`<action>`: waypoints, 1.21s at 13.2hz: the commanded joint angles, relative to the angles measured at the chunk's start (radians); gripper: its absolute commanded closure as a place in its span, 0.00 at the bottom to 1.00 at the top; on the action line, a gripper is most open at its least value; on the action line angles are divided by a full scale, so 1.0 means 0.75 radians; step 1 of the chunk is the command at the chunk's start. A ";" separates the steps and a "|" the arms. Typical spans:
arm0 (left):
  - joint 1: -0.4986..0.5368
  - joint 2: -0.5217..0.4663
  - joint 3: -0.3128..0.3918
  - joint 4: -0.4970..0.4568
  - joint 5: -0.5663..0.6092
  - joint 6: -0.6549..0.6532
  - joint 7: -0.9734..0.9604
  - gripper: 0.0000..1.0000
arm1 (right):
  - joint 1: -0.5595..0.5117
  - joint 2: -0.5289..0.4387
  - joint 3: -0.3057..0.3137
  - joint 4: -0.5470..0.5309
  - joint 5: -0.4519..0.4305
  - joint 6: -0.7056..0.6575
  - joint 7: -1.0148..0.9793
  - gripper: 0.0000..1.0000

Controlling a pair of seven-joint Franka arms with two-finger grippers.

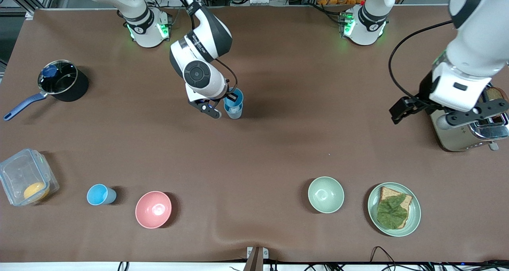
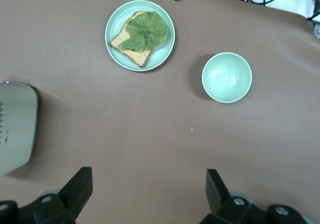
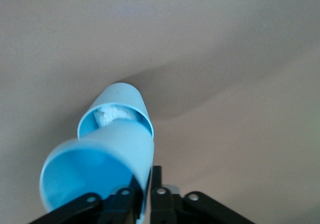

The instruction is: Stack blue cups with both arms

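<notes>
Since the sky-blue cup (image 1: 234, 97) is pinched by its rim in the right gripper (image 1: 222, 104), tilted over the paler cup (image 1: 234, 111) mid-table, nesting looks intended; the left gripper (image 1: 449, 112) is spread, moving high over the table beside the toaster (image 1: 469, 133).

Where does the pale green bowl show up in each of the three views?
Front view: pale green bowl, low in the picture, beside the plate with bread and lettuce.
Left wrist view: the bowl shows upper right in the picture, with open tabletop between it and the left hand.
Right wrist view: not in it.
Shared landmark: the plate.
</notes>
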 commanded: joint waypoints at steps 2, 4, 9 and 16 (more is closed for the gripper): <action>0.050 -0.016 -0.011 0.026 -0.026 -0.070 0.113 0.00 | -0.050 -0.045 -0.015 0.093 -0.036 -0.159 0.027 0.00; 0.077 -0.042 -0.007 0.020 -0.040 -0.084 0.206 0.00 | -0.120 -0.057 -0.013 0.134 -0.128 -0.225 -0.021 0.00; 0.106 -0.120 -0.019 0.004 -0.047 -0.202 0.248 0.00 | -0.455 -0.159 -0.013 0.139 -0.177 -0.278 -0.542 0.00; 0.101 -0.161 -0.032 -0.023 -0.095 -0.231 0.254 0.00 | -0.848 -0.416 0.000 0.139 -0.271 -0.462 -1.295 0.00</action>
